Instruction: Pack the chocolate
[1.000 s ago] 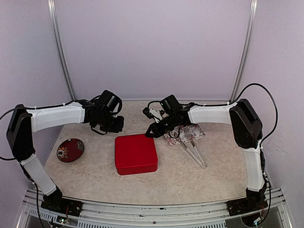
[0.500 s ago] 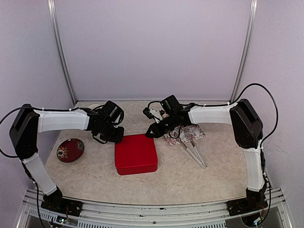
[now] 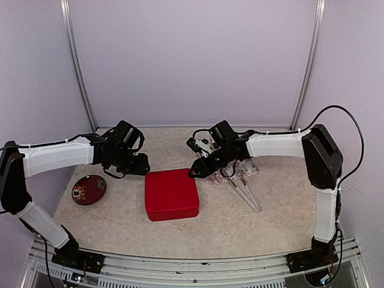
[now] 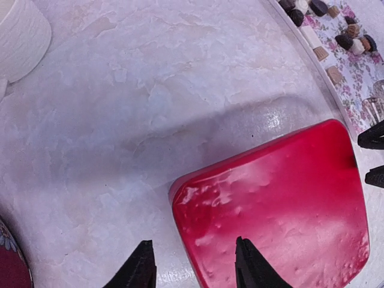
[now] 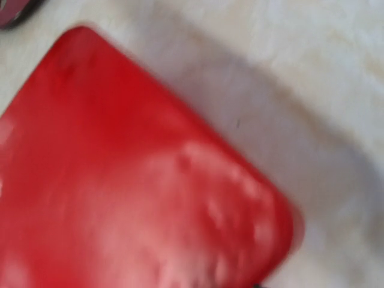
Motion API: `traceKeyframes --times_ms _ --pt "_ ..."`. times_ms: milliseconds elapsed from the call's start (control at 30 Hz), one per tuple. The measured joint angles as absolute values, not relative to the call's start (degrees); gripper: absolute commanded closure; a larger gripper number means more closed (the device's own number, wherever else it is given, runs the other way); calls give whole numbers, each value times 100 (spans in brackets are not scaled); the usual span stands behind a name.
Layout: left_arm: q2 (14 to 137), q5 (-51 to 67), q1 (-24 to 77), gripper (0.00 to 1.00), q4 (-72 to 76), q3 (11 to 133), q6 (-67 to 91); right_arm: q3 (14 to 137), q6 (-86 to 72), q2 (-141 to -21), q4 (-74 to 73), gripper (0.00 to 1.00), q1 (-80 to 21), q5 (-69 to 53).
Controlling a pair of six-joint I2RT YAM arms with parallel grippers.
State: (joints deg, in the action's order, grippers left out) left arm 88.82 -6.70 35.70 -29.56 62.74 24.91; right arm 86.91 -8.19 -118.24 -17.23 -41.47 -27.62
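Box, red (image 3: 171, 194), closed: left gripper (image 4: 193, 246), right gripper (image 3: 195, 171) half-spread, empty, flanking far corners, likely to lift lid for chocolate (image 4: 345, 41).

Pale marbled worktop (image 3: 240, 225) with a glossy red box (image 3: 171, 194) at its centre. From the box, a dark red oval dish (image 3: 89, 189) lies at 9 o'clock, a floral tray (image 3: 247, 168) at 2 o'clock and pale tongs (image 3: 247, 195) at 3 o'clock.
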Motion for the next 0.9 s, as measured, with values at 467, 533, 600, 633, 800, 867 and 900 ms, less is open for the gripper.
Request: traceKeyframes --times_ms 467,533,600,633,800,867,900 --pt "8329 287 3448 41 -2252 4735 2696 7253 -1100 -10746 -1774 42 -4115 -3089" --pt "8425 478 3448 41 -2023 4707 2698 7087 -1175 -10757 -1745 42 -4112 -3181" --pt "8521 635 3457 41 -1780 4707 2694 6928 -1240 -10757 -1616 42 -4110 -3301" --pt "8569 711 3474 42 -1664 4709 2689 6851 -1288 -10757 -1555 42 -4110 -3361" --pt "8952 845 3592 43 -1385 4866 2661 6512 -1435 -10720 -1361 42 -4110 -3529" --pt "9076 854 3675 43 -1293 4969 2650 6396 -1470 -10665 -1334 42 -4110 -3568" --pt "9133 851 3721 43 -1256 5006 2650 6355 -1479 -10630 -1328 42 -4110 -3588"
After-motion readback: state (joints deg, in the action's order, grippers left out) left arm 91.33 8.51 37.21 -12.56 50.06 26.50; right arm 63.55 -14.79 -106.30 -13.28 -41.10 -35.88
